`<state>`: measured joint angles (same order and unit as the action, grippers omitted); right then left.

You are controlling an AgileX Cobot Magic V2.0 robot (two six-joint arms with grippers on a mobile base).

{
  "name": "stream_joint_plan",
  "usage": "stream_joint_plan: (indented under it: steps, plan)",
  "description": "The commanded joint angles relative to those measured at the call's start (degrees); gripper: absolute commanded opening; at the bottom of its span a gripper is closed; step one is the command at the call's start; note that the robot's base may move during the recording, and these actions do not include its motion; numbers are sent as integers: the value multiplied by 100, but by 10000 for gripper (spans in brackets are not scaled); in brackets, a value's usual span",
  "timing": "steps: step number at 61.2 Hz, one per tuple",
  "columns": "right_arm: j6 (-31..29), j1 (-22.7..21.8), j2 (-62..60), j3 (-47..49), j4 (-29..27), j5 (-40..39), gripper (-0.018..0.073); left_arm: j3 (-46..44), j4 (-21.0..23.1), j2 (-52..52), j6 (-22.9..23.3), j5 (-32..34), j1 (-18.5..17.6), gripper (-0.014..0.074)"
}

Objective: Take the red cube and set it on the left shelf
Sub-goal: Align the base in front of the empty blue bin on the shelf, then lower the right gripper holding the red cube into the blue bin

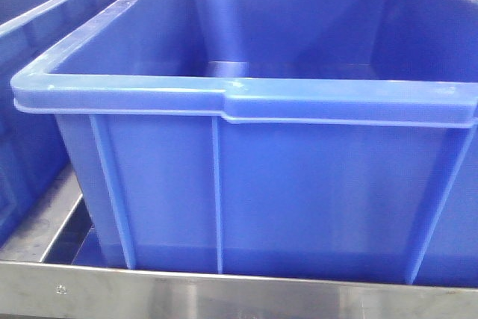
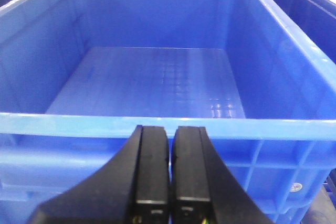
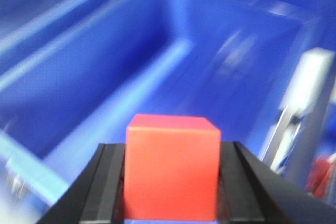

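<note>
Right wrist-mounted view: the red cube (image 3: 172, 169) sits at the bottom centre of the frame, clamped between the black right fingers (image 3: 109, 184), one pressed against each side face. Behind it everything is blurred: blue walls (image 3: 157, 51) fill the upper frame, and a pale metal post (image 3: 311, 98) stands at the right edge.

In the left wrist-mounted view the left fingers (image 2: 152, 166) are at the bottom centre, closed together with only a thin seam between them and nothing held. They are just in front of the near rim of a blue crate (image 2: 79, 121), whose glossy floor shows beyond.

The exterior front-facing view shows a large blue bin (image 1: 246, 98) filling most of the frame, standing on a metal ledge (image 1: 224, 296) along the bottom edge. A neighbouring bin (image 1: 45, 5) is at the upper left. The cube does not show here.
</note>
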<state>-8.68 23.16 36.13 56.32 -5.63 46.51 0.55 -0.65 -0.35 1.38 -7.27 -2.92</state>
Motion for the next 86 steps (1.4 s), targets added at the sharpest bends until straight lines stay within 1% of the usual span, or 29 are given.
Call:
stream_joint_plan:
  steps: [1,11,18,21,30,37,43,49,62,67,82,86]
  plan:
    - [-284,111,623,461,-301,-244,109,132,29,-94,5,504,3,101]
    - [-284,557,1659,771,-329,-265,108,132,29,-94,5,504,3,101]
    - [-284,746,2435,910,-329,-388,63,132,29,-94,5,504,3,101]
    - [-284,765,2769,979,-329,-513,48,132,29,-94,5,504,3,101]
    - [-284,760,3669,1264,-324,-776,48,132,29,-94,5,504,3,101]
    - [-278,760,4259,1557,-317,-831,48,132,29,-94,5,504,3,101]
    - [-235,700,4702,1830,-317,-817,48,132,29,-94,5,504,3,101]
    - [-60,561,5060,2081,-317,-773,48,132,29,-94,5,504,3,101]
    - [312,80,5598,2456,-317,-749,49,132,29,-94,5,504,3,101]
    - [355,-60,5763,2541,-317,-699,49,132,29,-94,5,504,3,101]
    - [355,-85,6145,2583,-328,-626,52,132,29,-94,5,504,3,101]
    - [355,-67,6240,2583,-327,-556,81,132,29,-94,5,504,3,101]
